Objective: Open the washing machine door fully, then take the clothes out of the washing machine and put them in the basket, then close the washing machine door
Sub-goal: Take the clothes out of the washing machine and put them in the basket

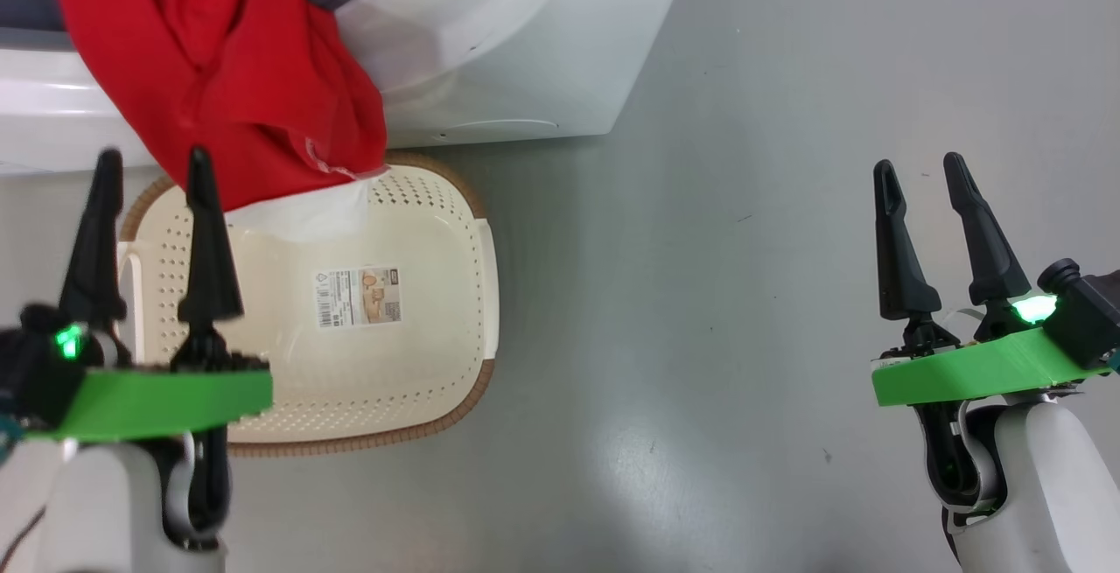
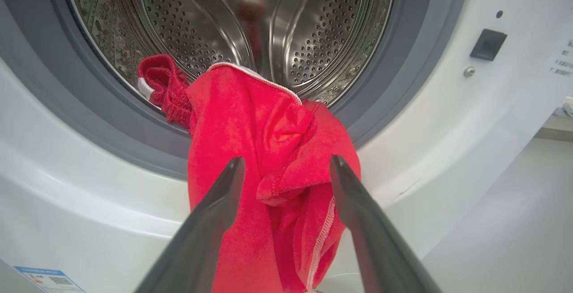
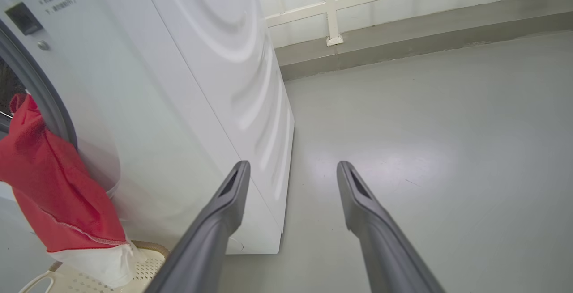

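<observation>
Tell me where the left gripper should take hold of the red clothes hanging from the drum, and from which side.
Probably the thick fold bulging from the clothes below the gasket, approached straight from the front: the open left gripper faces it squarely.

My head camera looks steeply down at the floor (image 1: 744, 337), with the basket (image 1: 411, 372) just past my left fingers (image 1: 207, 241). The left wrist camera sits close to the washing machine (image 2: 425, 150), facing into its drum, the clothes (image 2: 250, 127) hanging just beyond those fingers. The right wrist camera looks past my right fingers (image 3: 233, 185) along the machine's side (farther back); all three views share the red clothes.
</observation>
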Robot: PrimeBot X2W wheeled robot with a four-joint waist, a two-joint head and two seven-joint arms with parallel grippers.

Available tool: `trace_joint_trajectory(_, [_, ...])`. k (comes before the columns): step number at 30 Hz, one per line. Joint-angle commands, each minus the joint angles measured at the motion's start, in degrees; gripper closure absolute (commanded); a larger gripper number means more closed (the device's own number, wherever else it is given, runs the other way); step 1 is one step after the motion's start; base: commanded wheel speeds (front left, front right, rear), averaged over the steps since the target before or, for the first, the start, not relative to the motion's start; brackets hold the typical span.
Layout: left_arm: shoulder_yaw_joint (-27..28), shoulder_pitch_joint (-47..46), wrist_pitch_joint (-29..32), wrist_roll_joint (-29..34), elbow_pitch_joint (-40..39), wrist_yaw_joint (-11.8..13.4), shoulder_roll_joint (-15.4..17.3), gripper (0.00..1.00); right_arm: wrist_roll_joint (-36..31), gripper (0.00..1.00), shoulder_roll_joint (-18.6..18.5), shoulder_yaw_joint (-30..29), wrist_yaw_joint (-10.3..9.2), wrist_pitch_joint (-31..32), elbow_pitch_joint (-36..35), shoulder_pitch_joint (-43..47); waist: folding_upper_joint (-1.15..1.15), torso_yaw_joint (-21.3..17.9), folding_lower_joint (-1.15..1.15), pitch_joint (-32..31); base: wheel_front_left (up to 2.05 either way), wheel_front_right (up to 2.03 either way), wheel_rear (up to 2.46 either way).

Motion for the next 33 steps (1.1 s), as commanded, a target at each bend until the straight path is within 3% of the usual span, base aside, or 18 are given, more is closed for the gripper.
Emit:
trace_joint_trajectory(1, [1.5, -0.8, -0.2, 0.6, -0.9, -0.3, 1.3, 0.00, -0.5, 0.00, 0.1, 1.3, 0.37, -0.4, -1.1, 1.5, 0.00, 0.1, 0.00, 0.0, 0.00, 0.00, 0.00])
trace_joint_trajectory(8, [-0.2, -10.8, -0.2, -0.4, 7.6, -0.3, 4.5, 0.00, -0.5, 0.00, 0.1, 1.7, 0.37, -0.4, -0.9, 1.3, 0.00, 0.3, 0.00, -0.1, 0.00, 0.00, 0.00])
trace_joint_trajectory(16, [-4.1, -23.2, 6.1, -2.1, 18.9, -0.3, 8.5, 0.00, 0.0, 0.00, 0.1, 2.1, 0.37, -0.4, -1.1, 1.0, 0.00, -0.1, 0.00, 0.8, 0.00, 0.00, 0.00])
trace_joint_trajectory(24, [-7.9, -32.8, 9.7, -4.5, 28.4, -0.3, 9.5, 0.00, 0.3, 0.00, 0.1, 2.3, 0.37, -0.4, -1.1, 0.3, 0.00, -0.6, 0.00, 1.7, 0.00, 0.00, 0.00])
trace_joint_trajectory(33, [-10.4, -40.0, 10.0, -2.3, 38.2, 0.2, 10.5, 0.00, 0.4, 0.00, 0.1, 2.1, 0.37, -0.4, -1.3, -0.1, 0.00, -0.8, 0.00, 2.3, 0.00, 0.00, 0.00])
